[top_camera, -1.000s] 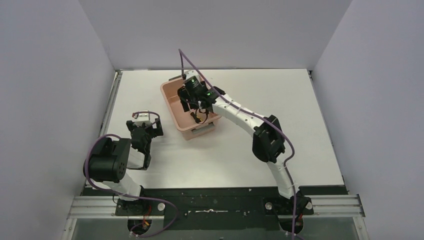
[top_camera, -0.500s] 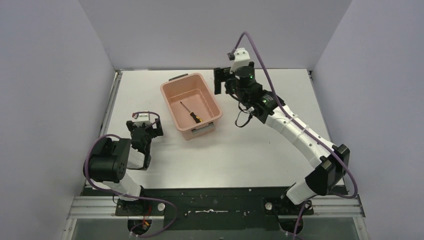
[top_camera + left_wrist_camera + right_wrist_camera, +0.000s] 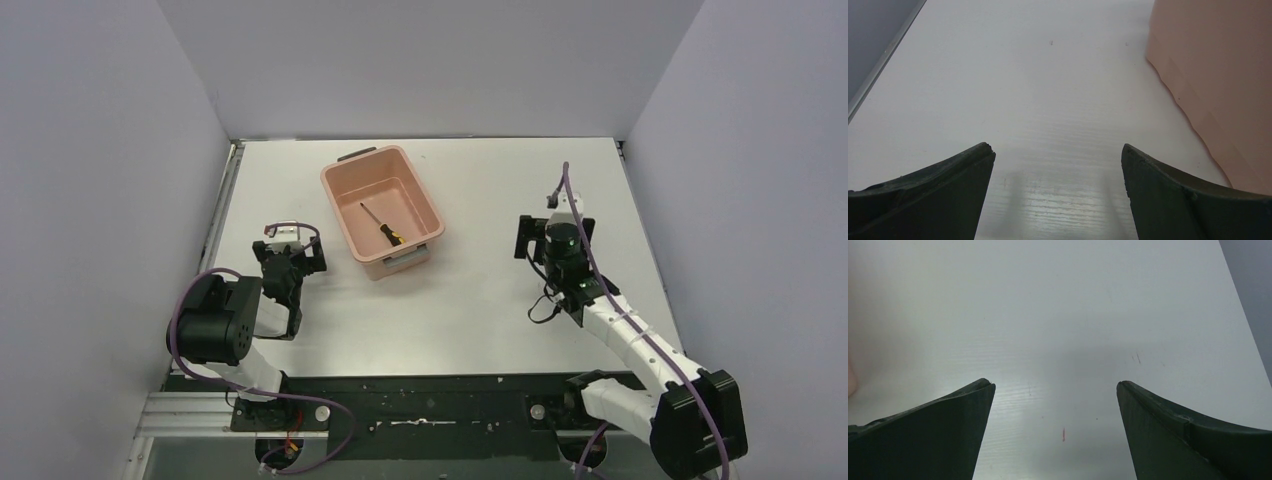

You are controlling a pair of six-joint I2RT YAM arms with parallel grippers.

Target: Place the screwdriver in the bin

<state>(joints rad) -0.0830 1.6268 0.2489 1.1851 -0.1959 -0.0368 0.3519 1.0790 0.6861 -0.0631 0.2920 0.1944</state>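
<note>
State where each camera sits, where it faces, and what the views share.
Top external: above and behind, looking down at table, bin, screwdriver inside; both arms show.
Left wrist: on left gripper, low over table; open fingers, bin wall at right.
Right wrist: on right gripper, facing table; open fingers.
Shared: top and left wrist both show the bin.

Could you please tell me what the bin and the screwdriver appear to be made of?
The bin looks like moulded plastic: uniform salmon-pink, matte, with rounded corners and a rim. The screwdriver seems to have a thin dark metal shaft and a black handle with a yellow-orange end, probably plastic; it is too small to be sure.
</note>
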